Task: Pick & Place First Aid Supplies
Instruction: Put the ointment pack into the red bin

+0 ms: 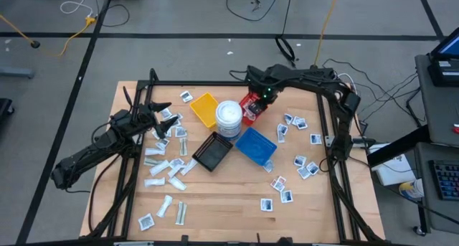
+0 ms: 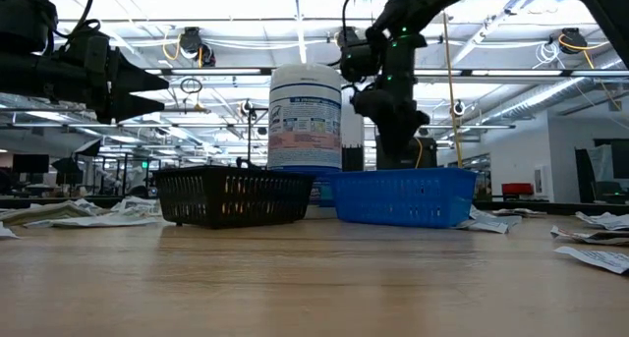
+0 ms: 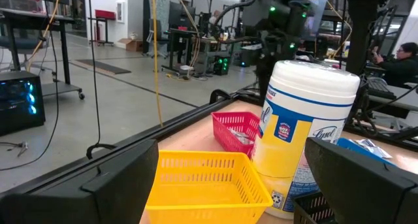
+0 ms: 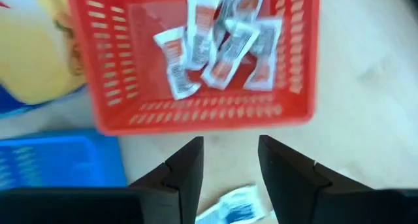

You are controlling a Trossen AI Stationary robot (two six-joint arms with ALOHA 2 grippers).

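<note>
1. I judge the packets [image 1: 304, 166] feather-light, thin, limp and likely slick; I'd pinch one by an edge where it lifts off the counter [image 1: 215, 203].
2. They look small, flat and white, some with dark print, scattered both sides of the trays; several lie in the red tray [image 4: 196, 116].
3. Right fingers [image 4: 230, 165] stand parted and empty above that tray; left fingers [image 1: 162, 111] spread wide, holding nothing.

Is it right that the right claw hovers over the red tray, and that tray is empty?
Not quite. The right claw does hover by the red tray, but the tray is not empty: the right wrist view shows several small white packets with red print lying in it.
</note>
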